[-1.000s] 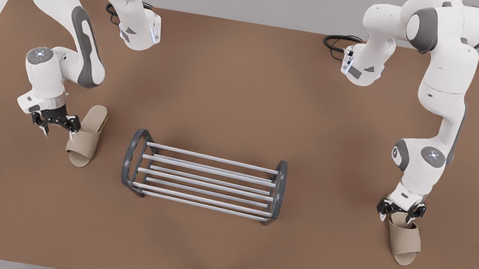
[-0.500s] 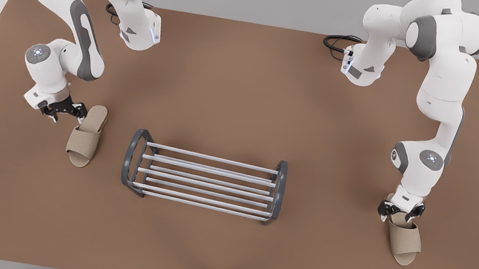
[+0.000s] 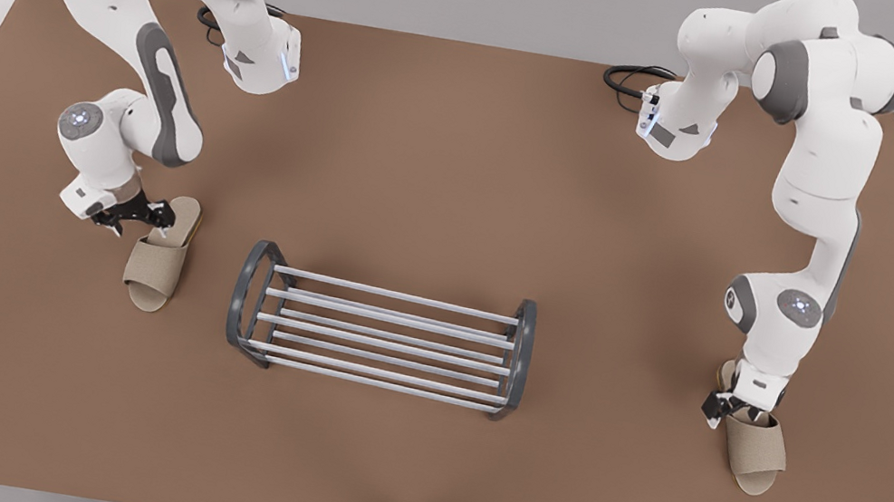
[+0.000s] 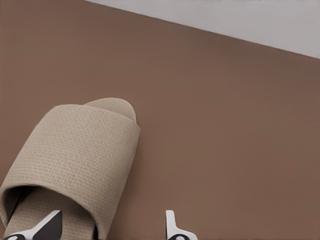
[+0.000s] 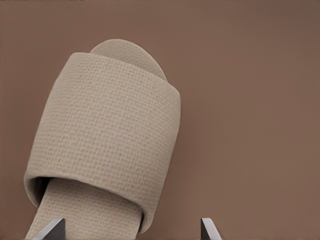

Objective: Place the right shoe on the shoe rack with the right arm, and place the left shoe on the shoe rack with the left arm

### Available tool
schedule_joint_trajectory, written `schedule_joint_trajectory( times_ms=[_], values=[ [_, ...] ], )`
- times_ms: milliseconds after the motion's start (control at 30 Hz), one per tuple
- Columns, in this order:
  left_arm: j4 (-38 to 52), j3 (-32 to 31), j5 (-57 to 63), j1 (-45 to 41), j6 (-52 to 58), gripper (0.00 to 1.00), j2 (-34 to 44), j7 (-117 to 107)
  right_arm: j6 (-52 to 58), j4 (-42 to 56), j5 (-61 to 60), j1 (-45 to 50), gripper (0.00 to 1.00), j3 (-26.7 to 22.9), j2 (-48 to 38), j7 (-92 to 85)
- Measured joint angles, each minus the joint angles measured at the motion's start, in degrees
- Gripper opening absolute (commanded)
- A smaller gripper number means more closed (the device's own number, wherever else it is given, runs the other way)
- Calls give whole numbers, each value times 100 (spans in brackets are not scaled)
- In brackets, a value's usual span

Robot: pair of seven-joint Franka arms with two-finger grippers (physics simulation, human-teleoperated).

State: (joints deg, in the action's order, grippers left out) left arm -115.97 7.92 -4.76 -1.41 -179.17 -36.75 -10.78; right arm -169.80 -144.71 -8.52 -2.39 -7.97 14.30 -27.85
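- Shoe rack: low, dark grey rounded end frames joined by long silver bars; stands mid-table on the brown table, nothing on it
- Left shoe: beige woven open-toe slipper, flat on the table just beside the rack's end at the front view's left
- Right shoe: matching beige slipper, flat on the table well apart from the rack, at the front view's right
- Left gripper: low at the left shoe's heel, fingers spread; one finger over the insole, the other over bare table
- Right gripper: low over the right shoe's heel, fingers wide; contact with the shoe possibly not made, unclear
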Motion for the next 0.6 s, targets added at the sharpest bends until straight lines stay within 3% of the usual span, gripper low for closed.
schedule_joint_trajectory(
  times_ms=[533,600],
  values=[
    [357,-46,1,-65,-24,100,-229,-875,7,192,-287,259,97,52,115,110],
    [374,-46,4,-74,-24,91,-240,-950,-11,251,-298,252,91,52,163,183]
  ],
)
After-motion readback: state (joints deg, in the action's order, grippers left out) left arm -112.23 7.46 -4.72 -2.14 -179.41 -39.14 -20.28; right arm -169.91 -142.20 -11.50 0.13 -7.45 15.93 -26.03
